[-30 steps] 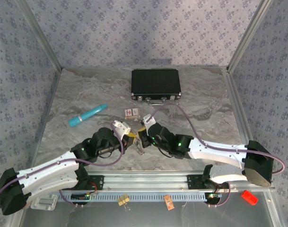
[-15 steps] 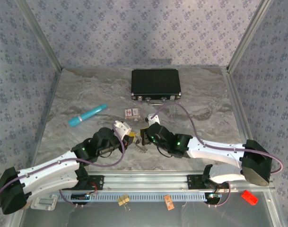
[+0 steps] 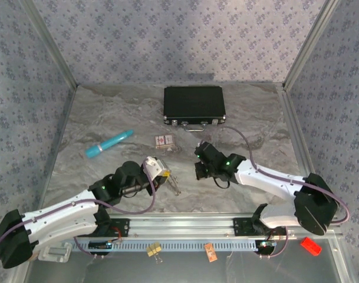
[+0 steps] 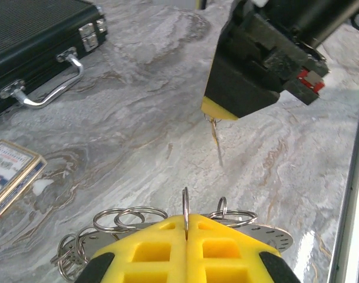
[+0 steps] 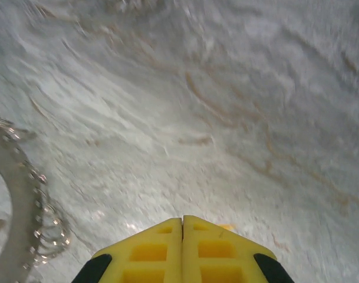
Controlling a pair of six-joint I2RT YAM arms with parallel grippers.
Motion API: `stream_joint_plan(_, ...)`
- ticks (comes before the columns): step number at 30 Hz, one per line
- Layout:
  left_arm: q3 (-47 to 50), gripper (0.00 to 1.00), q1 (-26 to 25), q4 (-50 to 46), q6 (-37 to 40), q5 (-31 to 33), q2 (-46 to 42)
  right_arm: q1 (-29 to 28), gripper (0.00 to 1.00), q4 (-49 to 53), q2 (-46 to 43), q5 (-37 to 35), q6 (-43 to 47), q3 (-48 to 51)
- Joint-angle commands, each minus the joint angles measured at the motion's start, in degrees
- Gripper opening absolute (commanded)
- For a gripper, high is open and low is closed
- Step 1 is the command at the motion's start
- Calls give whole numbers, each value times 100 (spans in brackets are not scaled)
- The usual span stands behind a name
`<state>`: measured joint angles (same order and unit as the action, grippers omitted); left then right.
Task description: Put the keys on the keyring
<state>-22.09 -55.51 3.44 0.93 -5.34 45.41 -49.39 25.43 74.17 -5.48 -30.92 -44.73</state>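
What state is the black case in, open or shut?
Shut: the case lies flat with its lid down, and the left wrist view shows a latch closed beside the handle.

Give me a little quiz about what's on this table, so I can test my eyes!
1. True or false: the black case is closed.
2. What is the left gripper pinching? A the keyring; B the teal tube; C the card box.
3. What dangles from the right gripper?
Key: 1 true; 2 A; 3 a small key.
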Motion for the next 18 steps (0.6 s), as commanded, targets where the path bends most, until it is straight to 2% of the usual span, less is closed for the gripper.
stream_joint_plan(1,31,0,-15,47,591,-491,-61,118,0,529,203,378,-212,61)
stream_joint_plan(4,10,0,-30,8,737,-656,-74,209,0,483,381,473,-240,40)
stream_joint_plan(5,18,0,-30,-3,780,-714,-88,229,4,467,425,514,-216,0)
stream_joint_plan(9,38,0,-39,-87,912,-777,-176,250,31,362,402,631,-98,-90)
stream_joint_plan(11,55,0,-38,-119,943,-788,-216,253,38,311,294,637,24,-89)
stream_joint_plan(16,108,0,-54,-235,1201,-1176,-278,428,45,56,-317,425,184,76)
stream_joint_plan(18,38,0,-126,-424,1386,-1124,-165,535,45,37,-416,362,271,42)
